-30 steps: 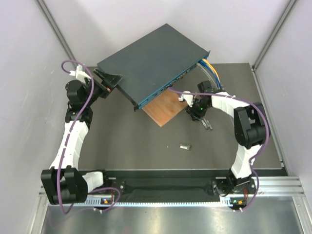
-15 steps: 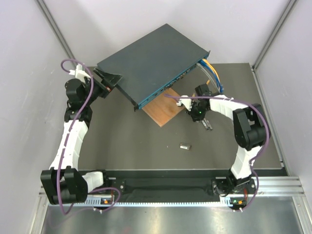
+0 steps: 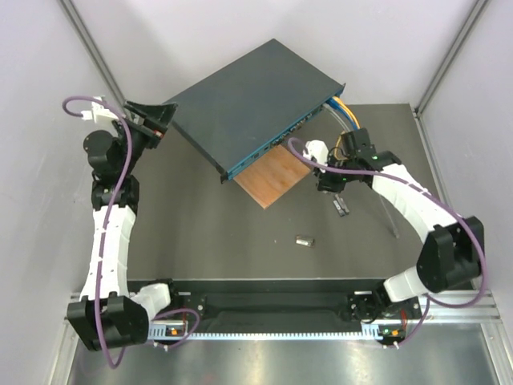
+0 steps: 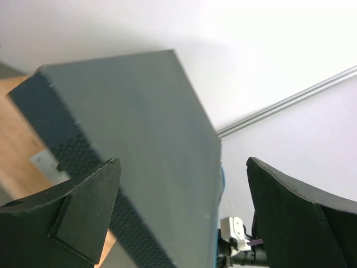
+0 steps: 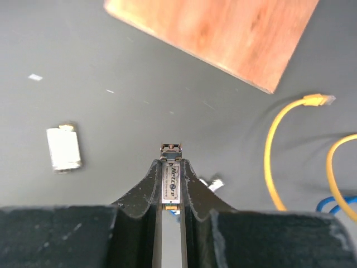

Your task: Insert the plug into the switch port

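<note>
Top external view shows the right arm reshaped in the last second. Its elbow has swung out toward 4 o'clock, and its wrist now sits by the yellow and blue cables (image 3: 346,116) at the switch's right corner. The right gripper (image 5: 170,166) has gone from half open to closed, and its wrist camera shows it clamped on the plug (image 5: 170,149). The plug is a slim metal piece with a label, and its tip pokes out just past the fingertips. It points down at the dark table (image 3: 208,233), just off the 3 o'clock side of the wooden board (image 3: 271,178). A second small metal piece (image 3: 303,240) lies loose toward 6 o'clock.

I judge the pick-up done. What remains is to turn the plug and carry it toward 10 o'clock to the teal front.

The switch (image 3: 248,104) sits at 12 o'clock. Its socket face is angled toward 5 o'clock, and its front edge overhangs the board.

The left arm has risen and stretched toward 11 o'clock. The left gripper (image 4: 183,160) has its fingers spread wide and holds nothing. It hangs just beside the switch's 9 o'clock corner, and I can't tell whether it touches the case. It is moving up and away from the box.
</note>
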`<action>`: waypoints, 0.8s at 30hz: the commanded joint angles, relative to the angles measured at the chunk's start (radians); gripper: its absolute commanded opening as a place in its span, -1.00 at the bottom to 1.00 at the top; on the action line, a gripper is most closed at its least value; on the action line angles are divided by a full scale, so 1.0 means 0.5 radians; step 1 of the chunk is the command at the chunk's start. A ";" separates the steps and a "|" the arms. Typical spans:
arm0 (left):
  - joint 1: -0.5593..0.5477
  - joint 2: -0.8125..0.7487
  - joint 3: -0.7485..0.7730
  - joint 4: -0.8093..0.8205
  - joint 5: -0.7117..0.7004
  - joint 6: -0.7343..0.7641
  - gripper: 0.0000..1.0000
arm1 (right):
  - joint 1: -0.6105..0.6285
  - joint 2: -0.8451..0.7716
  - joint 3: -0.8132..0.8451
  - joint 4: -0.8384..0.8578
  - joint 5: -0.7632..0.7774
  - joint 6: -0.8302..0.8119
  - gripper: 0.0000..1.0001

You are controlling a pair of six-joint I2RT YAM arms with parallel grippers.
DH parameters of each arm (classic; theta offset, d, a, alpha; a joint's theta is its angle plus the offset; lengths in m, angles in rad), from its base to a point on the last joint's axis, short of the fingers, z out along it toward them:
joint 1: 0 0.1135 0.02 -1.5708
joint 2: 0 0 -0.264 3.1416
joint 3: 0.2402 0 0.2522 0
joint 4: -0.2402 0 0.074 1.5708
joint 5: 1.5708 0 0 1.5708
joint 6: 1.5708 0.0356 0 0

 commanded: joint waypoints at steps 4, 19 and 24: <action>0.034 0.032 0.265 0.165 -0.071 0.019 0.97 | -0.183 -0.299 0.205 -0.085 -0.462 0.347 -1.00; -1.085 0.983 1.695 -0.930 0.034 1.580 0.82 | -0.797 -0.668 -0.015 1.194 -0.823 2.212 -1.00; -1.639 1.250 1.925 -1.259 -0.312 1.940 0.78 | -0.822 -0.781 -0.199 1.712 -0.598 2.728 -1.00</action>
